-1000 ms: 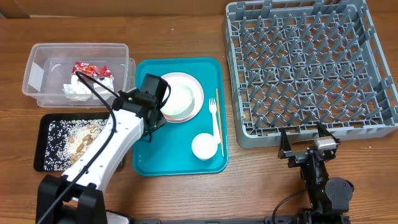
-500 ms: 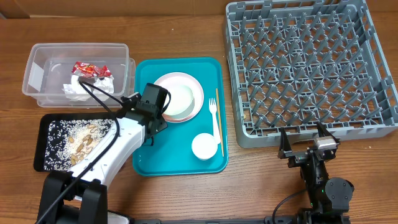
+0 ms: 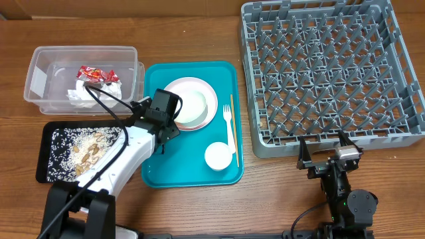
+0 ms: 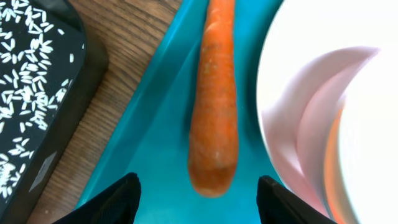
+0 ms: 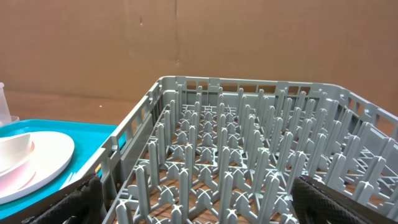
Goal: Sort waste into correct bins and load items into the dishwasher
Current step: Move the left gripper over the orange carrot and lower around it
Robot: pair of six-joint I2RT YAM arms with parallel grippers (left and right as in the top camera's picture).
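- Left hand (image 4: 199, 202): fingers part open and holding nothing, low over the left edge of the teal tray (image 3: 189, 174), one fingertip on each side of the carrot's blunt end without touching it.
- Right hand (image 3: 323, 149): fingers at full spread and empty, at the worktop's front edge, just before the rack's near wall.
- Dish rack (image 3: 247, 73): grey peg grid filling the worktop's far right corner; nothing loaded.
- Teal tray: centre of the worktop, between the rack and the two bins.
- Clear tub (image 3: 40, 73): far left of the worktop, containing white napkins (image 3: 89, 94) and the red wrapper (image 3: 97, 73).
- Black tray (image 3: 48, 129): front left, just before the tub, holding rice and beige scraps (image 3: 83, 149).
- Plate (image 3: 207, 91): far half of the teal tray, bowls (image 3: 190, 108) resting on it.
- Cup (image 3: 217, 156): near right part of the teal tray.
- Carrot (image 4: 214, 93): lying along the teal tray's left edge, beside the plate.
- Fork (image 3: 228, 119) and wooden stick (image 3: 232, 106): side by side along the teal tray's right edge.
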